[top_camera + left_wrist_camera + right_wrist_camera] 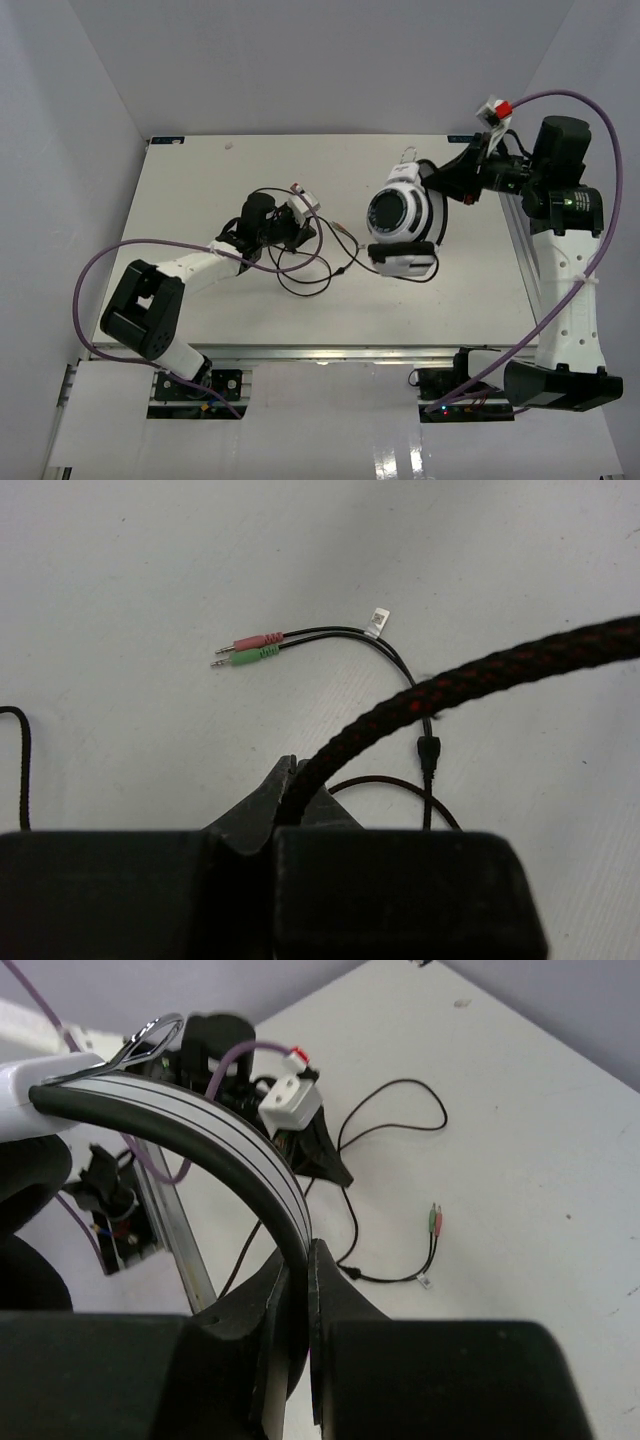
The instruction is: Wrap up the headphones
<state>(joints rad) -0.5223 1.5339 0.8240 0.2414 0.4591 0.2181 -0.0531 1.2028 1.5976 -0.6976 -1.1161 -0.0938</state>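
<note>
The headphones (398, 215) have round white-and-black striped earcups and hang well above the table, right of centre. My right gripper (438, 184) is shut on their striped headband (215, 1125), which runs between the jaws in the right wrist view (305, 1260). Their cable (300, 272) lies in loose loops on the table towards my left gripper (306, 230). In the left wrist view the left gripper (288, 780) is shut on the braided black-and-red part of the cable (460, 680). The pink and green plugs (250, 648) lie on the table just beyond it, also seen in the right wrist view (434, 1220).
A metal rail (300, 352) runs along the table's near edge and another (520, 250) along its right edge. Purple arm cables (100, 262) arc beside both arms. Pale walls enclose the table on the left, back and right.
</note>
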